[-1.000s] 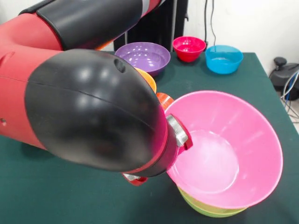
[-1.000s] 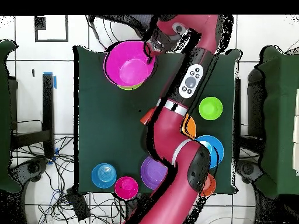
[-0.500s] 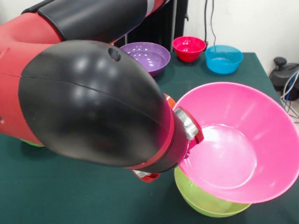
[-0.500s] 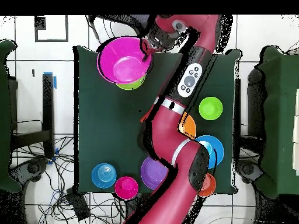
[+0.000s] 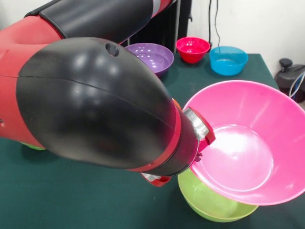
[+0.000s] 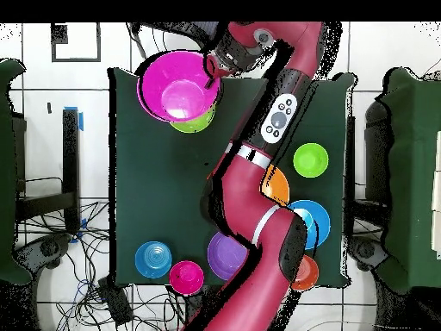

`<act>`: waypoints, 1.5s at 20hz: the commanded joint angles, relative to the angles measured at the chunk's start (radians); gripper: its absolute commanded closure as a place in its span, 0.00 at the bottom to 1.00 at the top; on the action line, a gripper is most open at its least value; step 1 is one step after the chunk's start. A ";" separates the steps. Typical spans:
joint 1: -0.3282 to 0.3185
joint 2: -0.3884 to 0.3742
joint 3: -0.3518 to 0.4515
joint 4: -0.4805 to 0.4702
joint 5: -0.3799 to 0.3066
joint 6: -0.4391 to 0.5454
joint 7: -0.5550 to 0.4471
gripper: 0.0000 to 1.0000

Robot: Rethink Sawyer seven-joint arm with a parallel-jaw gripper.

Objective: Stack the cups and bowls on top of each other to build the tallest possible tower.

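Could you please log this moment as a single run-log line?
gripper: shut on big pink bowl rim | bowl: lifted, tilted above green bowl | phase: carrying

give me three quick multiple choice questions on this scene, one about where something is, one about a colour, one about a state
1. Where does the purple bowl stand in the front view?
A. at the table's far side, beside the magenta-red bowl
B. inside the pink bowl
C. on the floor

2. What colour is the bowl directly below the pink bowl?
A. blue
B. green
C. orange

3. What state is the pink bowl in?
A. flat on the table
B. upside down on the purple bowl
C. lifted and tilted, held at its rim by the gripper

Answers:
1. A, it sits in the far row with the magenta-red bowl and the blue bowl.
2. B, the green bowl shows under the pink one's lower edge.
3. C, its opening leans toward the camera and it hangs clear above the green bowl.
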 commanded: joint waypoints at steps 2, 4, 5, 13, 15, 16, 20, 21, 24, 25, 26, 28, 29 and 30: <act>-0.016 0.010 -0.057 -0.137 -0.064 -0.062 -0.218 1.00; -0.017 0.007 -0.065 -0.133 -0.078 -0.066 -0.229 1.00; -0.017 0.006 -0.069 -0.131 -0.082 -0.071 -0.227 1.00; -0.016 0.004 -0.078 -0.126 -0.086 -0.103 -0.285 1.00; -0.017 0.005 -0.082 -0.124 -0.080 -0.121 -0.290 1.00; -0.018 0.007 -0.082 -0.124 -0.074 -0.133 -0.295 1.00; -0.020 0.015 -0.093 -0.119 -0.060 -0.188 -0.320 1.00; -0.021 0.014 -0.102 -0.115 -0.062 -0.199 -0.341 1.00; -0.020 0.018 -0.104 -0.115 -0.064 -0.209 -0.363 1.00; -0.020 0.021 -0.104 -0.115 -0.060 -0.212 -0.372 1.00; -0.021 0.024 -0.104 -0.115 -0.055 -0.216 -0.381 1.00; -0.021 0.027 -0.100 -0.117 -0.064 -0.221 -0.374 1.00; -0.021 0.028 -0.099 -0.118 -0.067 -0.221 -0.372 1.00; -0.022 0.026 -0.100 -0.117 -0.070 -0.219 -0.382 1.00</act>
